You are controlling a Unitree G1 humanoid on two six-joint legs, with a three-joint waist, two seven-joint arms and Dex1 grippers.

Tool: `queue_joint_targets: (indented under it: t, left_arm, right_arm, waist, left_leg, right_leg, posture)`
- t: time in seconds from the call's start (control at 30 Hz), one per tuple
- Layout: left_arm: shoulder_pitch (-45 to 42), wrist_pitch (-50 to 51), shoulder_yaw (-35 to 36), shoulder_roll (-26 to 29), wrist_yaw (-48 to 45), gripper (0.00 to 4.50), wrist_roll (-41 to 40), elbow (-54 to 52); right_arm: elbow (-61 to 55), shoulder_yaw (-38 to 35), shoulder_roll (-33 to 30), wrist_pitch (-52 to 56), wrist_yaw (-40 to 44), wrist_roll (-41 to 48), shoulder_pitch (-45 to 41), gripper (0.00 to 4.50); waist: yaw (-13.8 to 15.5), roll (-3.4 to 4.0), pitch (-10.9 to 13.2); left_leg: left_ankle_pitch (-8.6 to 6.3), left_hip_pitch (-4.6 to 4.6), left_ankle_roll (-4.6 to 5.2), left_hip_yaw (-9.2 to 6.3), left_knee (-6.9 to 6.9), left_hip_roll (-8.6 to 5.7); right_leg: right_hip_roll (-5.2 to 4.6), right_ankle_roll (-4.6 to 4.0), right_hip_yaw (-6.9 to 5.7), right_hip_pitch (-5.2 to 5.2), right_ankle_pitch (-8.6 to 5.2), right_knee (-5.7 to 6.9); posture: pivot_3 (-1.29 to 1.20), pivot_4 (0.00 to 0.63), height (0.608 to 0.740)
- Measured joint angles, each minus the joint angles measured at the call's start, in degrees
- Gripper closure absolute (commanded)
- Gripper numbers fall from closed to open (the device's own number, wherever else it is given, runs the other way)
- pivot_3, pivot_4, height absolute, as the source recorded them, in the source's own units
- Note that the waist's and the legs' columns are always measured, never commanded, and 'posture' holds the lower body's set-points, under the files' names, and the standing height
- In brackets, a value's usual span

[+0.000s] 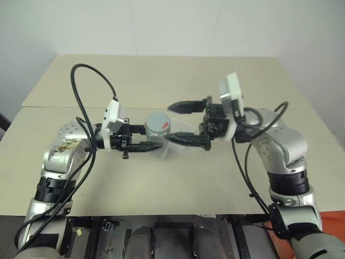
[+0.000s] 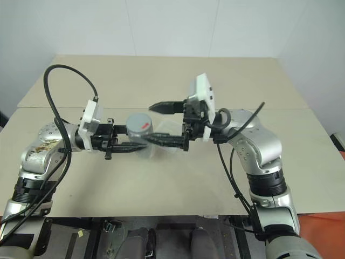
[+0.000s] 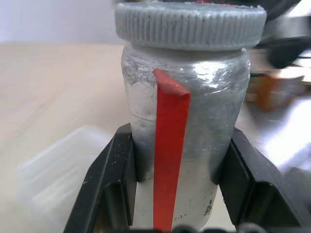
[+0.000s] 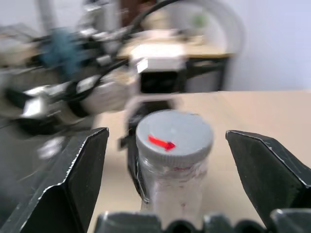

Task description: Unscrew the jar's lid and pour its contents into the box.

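The silvery jar [image 3: 209, 107] with its vertical red stripe is held upright above the table, and my left gripper [image 1: 153, 138] is shut on its body from the left. The ribbed grey lid [image 4: 175, 136] with a red mark sits on top of the jar. My right gripper [image 1: 171, 123] comes in from the right at lid height. It is open, with one finger on each side of the lid and a gap to it on both. The clear box [image 3: 53, 170] lies on the table just below and to the right of the jar. The contents are hidden inside the jar.
The beige table [image 1: 178, 178] has a second one [image 1: 161, 75] butted against its far side, with a white wall behind. Black cables loop off both wrists. The table's front edge runs beneath my arms.
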Motion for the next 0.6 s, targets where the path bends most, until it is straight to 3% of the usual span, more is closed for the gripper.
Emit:
queue_joint_targets:
  t: [0.17,0.33,0.6]
  left_arm:
    - [3.1,0.1,1.0,-4.3,9.4,2.54,0.7,-2.8]
    - [3.7,1.1,1.0,-6.4,16.3,2.54,1.4,-5.5]
    - [3.6,1.5,0.3,-6.2,17.7,2.54,2.2,-5.6]
  right_arm:
    - [-6.5,-1.2,4.0,4.4,-13.9,-0.2,0.3,0.04]
    - [-8.1,4.6,8.2,9.8,-27.5,-6.7,-0.7,0.04]
    - [-8.1,8.0,10.4,11.5,-32.9,-10.4,-1.1,0.04]
  waist:
    - [-0.1,0.00,0.0]
    - [-0.1,0.00,0.0]
    - [-0.1,0.00,0.0]
  left_leg:
    - [0.00,0.00,0.00,-0.02,-0.01,0.02]
    - [0.03,0.02,-0.05,0.00,-0.01,-0.01]
    - [0.03,0.01,-0.05,0.02,-0.02,-0.02]
  right_leg:
    - [0.00,0.00,0.01,-0.03,0.00,0.19]
    - [0.00,0.00,0.02,-0.03,0.00,0.03]
    - [0.00,0.00,0.01,-0.02,0.00,0.01]
  posture:
    - [0.00,0.150,0.740]
    - [0.00,0.150,0.740]
    - [0.00,0.150,0.740]
